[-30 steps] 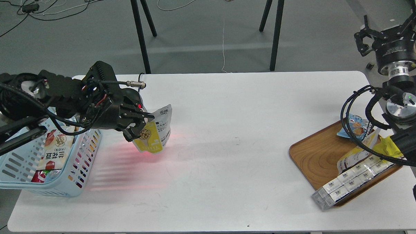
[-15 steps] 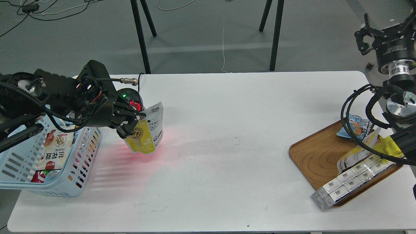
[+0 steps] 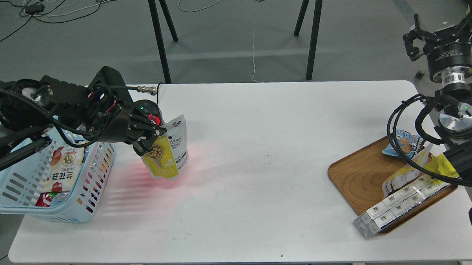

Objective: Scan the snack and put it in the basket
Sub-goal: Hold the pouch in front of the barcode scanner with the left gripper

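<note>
Grey floor with cables and black stand legs lies behind the white bench [image 3: 260, 147]. From the head view, the left tool [image 3: 152, 140] is clamped on the upper left part of the snack [image 3: 166, 156], which hangs tilted just above the bench, beside the right wall of the basket [image 3: 10, 199]. Red light falls on the bench under the pouch, and a dark round scanner [image 3: 151, 112] with small red and green lights sits just behind it, so the scanning step seems to be in hand. The next move probably calls for lifting the pouch over the rim and releasing it inside the basket, where another packet [image 3: 62, 174] already stands. The right tool [image 3: 440, 35] hangs far right over the floor beyond the bench's back corner, fingers apart, holding nothing.
</note>
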`<state>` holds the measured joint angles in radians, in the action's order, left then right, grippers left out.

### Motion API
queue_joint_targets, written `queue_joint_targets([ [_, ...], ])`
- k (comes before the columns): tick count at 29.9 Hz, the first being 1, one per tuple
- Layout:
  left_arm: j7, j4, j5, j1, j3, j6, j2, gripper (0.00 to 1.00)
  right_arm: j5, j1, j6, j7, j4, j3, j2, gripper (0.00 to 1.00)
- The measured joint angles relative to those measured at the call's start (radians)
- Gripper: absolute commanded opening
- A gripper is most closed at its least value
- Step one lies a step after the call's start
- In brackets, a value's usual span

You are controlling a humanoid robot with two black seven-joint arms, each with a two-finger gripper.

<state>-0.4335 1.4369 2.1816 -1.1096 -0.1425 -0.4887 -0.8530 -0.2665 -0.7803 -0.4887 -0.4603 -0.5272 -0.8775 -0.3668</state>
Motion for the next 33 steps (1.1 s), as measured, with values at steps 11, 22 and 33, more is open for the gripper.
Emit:
queue_joint_targets([
  [11,-0.017,0.005,0.000,-0.008,-0.004,0.000,-0.001,0.01,0.001,-0.006,0.000,0.000,-0.001,-0.002,0.000,0.99],
  [22,-0.016,0.005,0.000,-0.018,-0.004,0.000,0.001,0.02,0.000,-0.008,0.000,-0.001,-0.001,-0.002,0.000,0.99],
  [33,-0.008,-0.009,0.000,-0.006,0.001,0.000,0.038,0.02,0.001,-0.021,0.000,-0.001,0.000,-0.002,0.000,0.99],
])
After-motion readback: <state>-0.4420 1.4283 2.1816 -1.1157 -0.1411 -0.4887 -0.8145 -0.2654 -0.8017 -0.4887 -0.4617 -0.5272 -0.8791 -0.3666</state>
